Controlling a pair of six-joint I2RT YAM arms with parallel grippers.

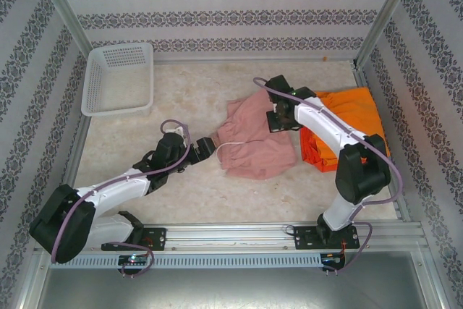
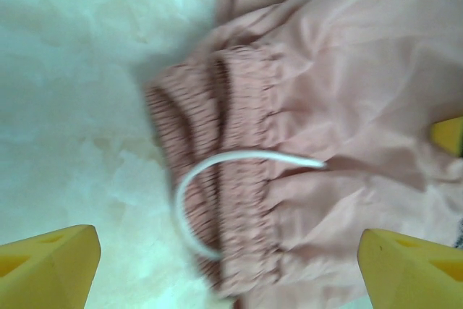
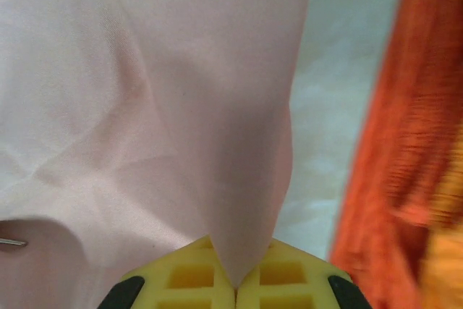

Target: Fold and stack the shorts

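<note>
Shorts number three by my count. From the left: one white mesh basket [image 1: 119,77] sits at the far left corner of the tabletop [image 1: 195,85]. Next comes the left tool [image 1: 205,147], spread wide, just at the gathered waistband of the pink shorts [image 1: 253,146], where one white drawstring [image 2: 217,171] loops out. The pink shorts lie rumpled mid-tabletop, not yet folded. The right tool [image 3: 235,284] is pressed together, pinching their far right edge. At the right, the red-orange shorts [image 1: 318,151] and bright orange shorts [image 1: 354,106] overlap in one pile; how neatly folded, I cannot tell. I judge two stacked, one left to fold and add.
</note>
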